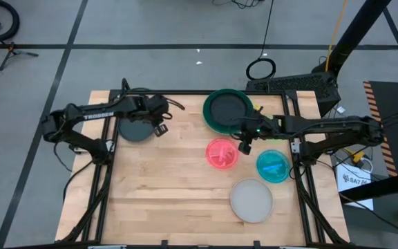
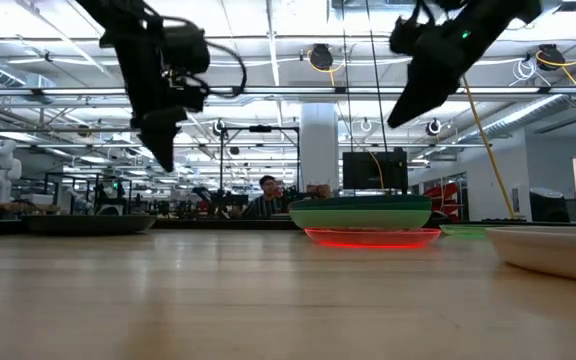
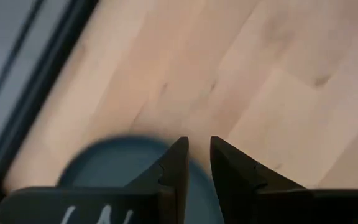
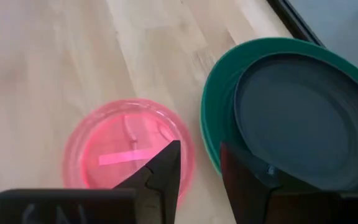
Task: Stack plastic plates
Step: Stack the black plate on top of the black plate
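A dark grey plate (image 1: 133, 129) lies flat on the table at the far left. My left gripper (image 1: 161, 128) hangs above its right rim (image 3: 114, 163), fingers pointing steeply down, a narrow gap between them and nothing in it. A dark green plate (image 1: 213, 117) at the far middle carries a dark grey plate (image 4: 303, 118) inside it. A pink plate (image 1: 222, 153) lies just in front of it. My right gripper (image 4: 199, 155) hovers open above the gap between the pink plate (image 4: 126, 149) and the green one, clear of both in the low view.
A blue-green plate (image 1: 273, 166) lies at the right, and a frosted white plate (image 1: 251, 200) near the front right. Bare wood spans the table's middle and near left (image 1: 157, 187). A black speckled object sits beyond the far edge. People sit in the room behind (image 2: 268, 195).
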{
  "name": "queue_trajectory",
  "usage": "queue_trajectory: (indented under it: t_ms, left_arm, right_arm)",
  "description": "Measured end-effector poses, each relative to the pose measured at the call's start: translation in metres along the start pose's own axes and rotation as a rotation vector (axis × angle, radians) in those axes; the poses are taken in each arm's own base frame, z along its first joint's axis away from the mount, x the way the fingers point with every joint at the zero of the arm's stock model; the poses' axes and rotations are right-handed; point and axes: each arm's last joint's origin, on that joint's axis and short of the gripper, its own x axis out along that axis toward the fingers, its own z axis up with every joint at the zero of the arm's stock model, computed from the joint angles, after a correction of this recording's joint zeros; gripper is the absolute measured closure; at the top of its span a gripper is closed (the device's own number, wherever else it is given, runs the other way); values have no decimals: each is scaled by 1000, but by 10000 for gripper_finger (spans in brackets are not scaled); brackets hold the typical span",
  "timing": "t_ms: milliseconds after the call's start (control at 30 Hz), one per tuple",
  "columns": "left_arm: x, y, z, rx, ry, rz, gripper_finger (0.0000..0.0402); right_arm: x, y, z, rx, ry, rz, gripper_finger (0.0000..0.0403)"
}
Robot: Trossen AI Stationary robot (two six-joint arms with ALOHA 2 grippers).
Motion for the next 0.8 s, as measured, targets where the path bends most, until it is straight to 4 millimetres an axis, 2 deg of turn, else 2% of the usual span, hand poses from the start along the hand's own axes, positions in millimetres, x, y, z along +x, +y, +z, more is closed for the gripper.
queue_trajectory:
  t_ms: [167, 233, 333, 600, 800]
  left_arm:
    - [16, 25, -10, -186, 170, 53, 327]
    - [19, 33, -11, -278, 180, 79, 327]
    - [20, 39, -11, -304, 169, 89, 327]
    - [21, 35, -11, -306, 176, -4, 325]
    - [18, 28, -19, -285, 261, -4, 291]
  right_arm:
    - [-20, 8, 5, -17, -107, 54, 298]
    - [-22, 13, 7, -49, -146, 73, 298]
    - [-23, 19, 7, -101, -157, 92, 298]
    - [-23, 21, 7, -124, -154, 99, 298]
    - [-23, 21, 7, -124, -154, 98, 298]
